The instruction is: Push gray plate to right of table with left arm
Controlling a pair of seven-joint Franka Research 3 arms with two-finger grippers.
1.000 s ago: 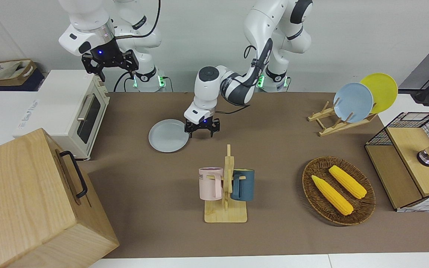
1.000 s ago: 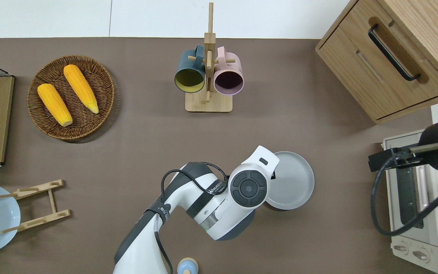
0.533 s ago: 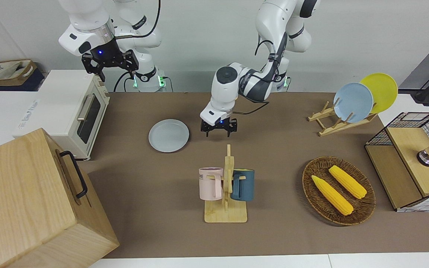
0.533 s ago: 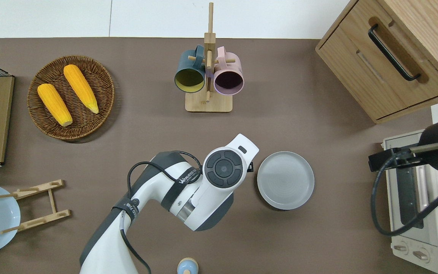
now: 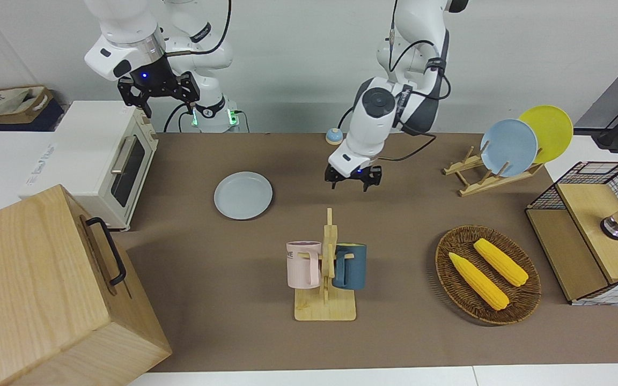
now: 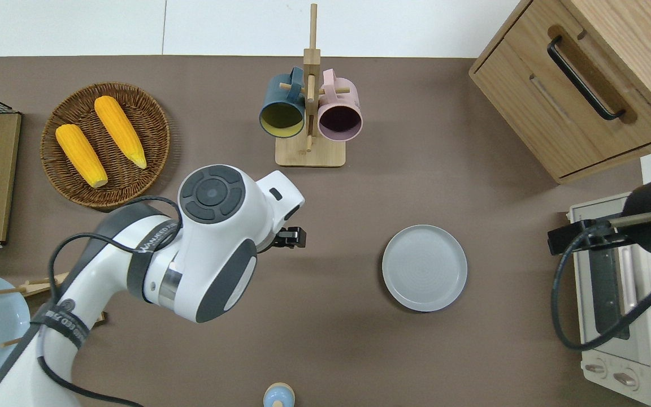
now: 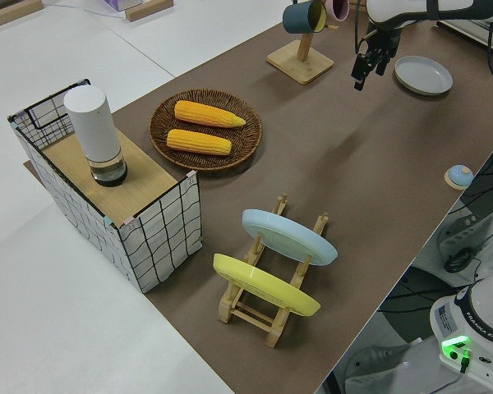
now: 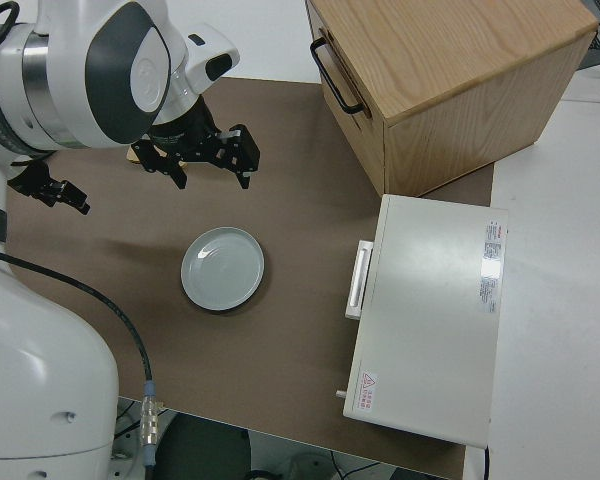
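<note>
The gray plate (image 5: 243,195) (image 6: 424,268) (image 7: 423,75) (image 8: 223,269) lies flat on the brown table (image 5: 405,332), toward the right arm's end, near the toaster oven. My left gripper (image 5: 350,183) (image 6: 293,237) (image 7: 368,69) hangs open and empty over bare mat, well apart from the plate toward the left arm's end, on the robots' side of the mug rack. The right arm is parked with its gripper (image 5: 159,92) (image 8: 202,160) open.
A mug rack (image 5: 325,268) with a pink and a blue mug stands mid-table. A wicker basket (image 5: 487,274) of corn, a plate rack (image 5: 494,174) and a wire crate (image 5: 593,230) fill the left arm's end. A toaster oven (image 5: 100,155) and wooden cabinet (image 5: 46,289) stand past the plate. A small blue knob (image 5: 333,136) sits near the robots.
My left gripper has left the plate's edge and swung away toward the left arm's end of the table. The gray plate has stayed where it was. The right arm has not moved.
</note>
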